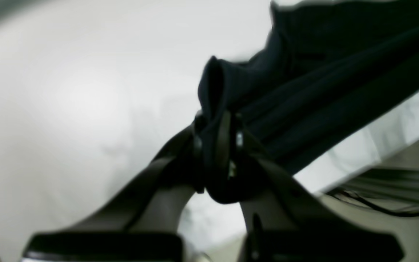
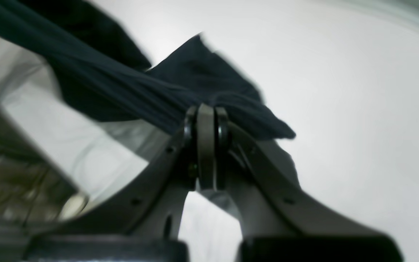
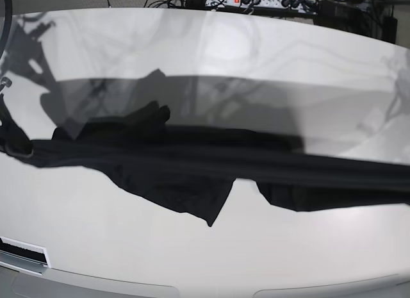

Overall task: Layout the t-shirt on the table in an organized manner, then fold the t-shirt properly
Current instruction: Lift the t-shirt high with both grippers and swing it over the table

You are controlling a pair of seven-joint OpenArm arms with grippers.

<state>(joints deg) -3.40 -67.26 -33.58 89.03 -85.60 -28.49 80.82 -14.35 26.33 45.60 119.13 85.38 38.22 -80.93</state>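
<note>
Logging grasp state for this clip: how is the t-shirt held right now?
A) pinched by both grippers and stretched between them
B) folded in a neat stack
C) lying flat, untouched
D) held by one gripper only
A: the left gripper and right gripper each have jaws shut on the t-shirt, stretched across the table.

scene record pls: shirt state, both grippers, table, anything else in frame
shirt: the t-shirt, black, pulled taut into a long band across the table, loose folds drooping from its near side
left gripper: left gripper shut on a bunched shirt edge
right gripper: right gripper shut on the opposite edge
table: the table, glossy white, bare surface showing in front of and behind the shirt
layout: not flat yet; sleeves and body crumpled together
background: power strip and cables beyond the far table edge
</note>
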